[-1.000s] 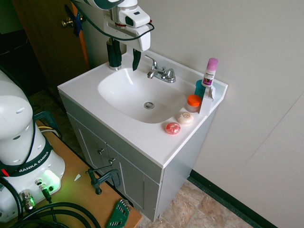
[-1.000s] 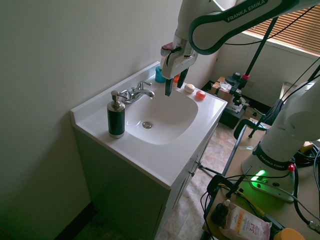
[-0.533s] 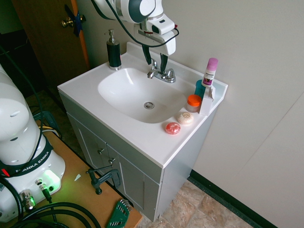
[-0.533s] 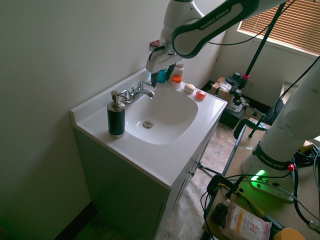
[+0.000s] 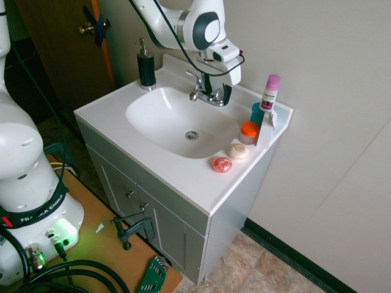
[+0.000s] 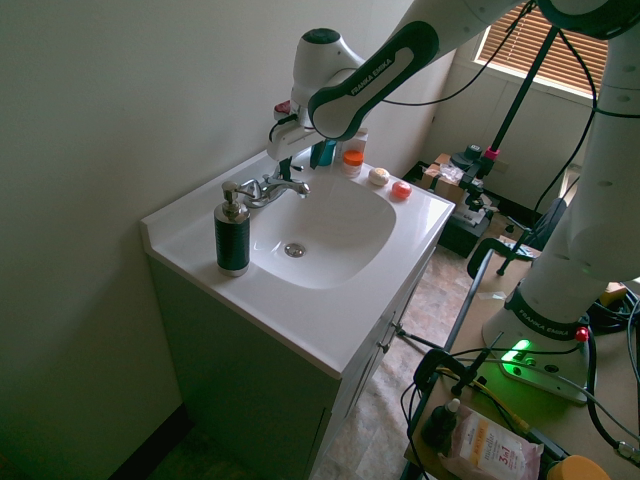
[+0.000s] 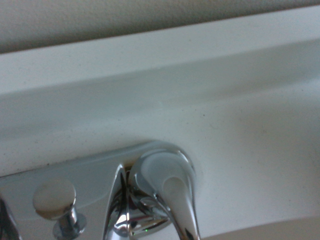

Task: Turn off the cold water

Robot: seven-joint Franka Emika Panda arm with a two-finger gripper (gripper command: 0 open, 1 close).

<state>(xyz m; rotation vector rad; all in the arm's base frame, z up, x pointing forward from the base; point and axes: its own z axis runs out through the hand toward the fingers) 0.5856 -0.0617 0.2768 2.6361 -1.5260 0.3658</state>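
Gripper (image 5: 219,93) position: directly above the faucet (image 5: 206,94) at the back edge of the sink (image 5: 153,131), fingers pointing down. Finger state: spread apart, one dark finger on each side of the right-hand faucet handle (image 7: 167,185); contact with the handle cannot be confirmed from either exterior view. In the second exterior view the gripper (image 6: 287,160) sits just behind the faucet (image 6: 272,186), close to the wall.

Wrist view: chrome handle close up, with a small round knob (image 7: 54,200) beside it on the chrome base plate.

Countertop items: a dark soap dispenser (image 5: 145,65) stands upright at the back corner opposite the toiletries, well apart from the gripper. A pink-capped bottle (image 5: 269,93), an orange-lidded jar (image 5: 248,132), a white round soap (image 5: 238,151) and a pink round soap (image 5: 222,164) are grouped on the other end of the counter.
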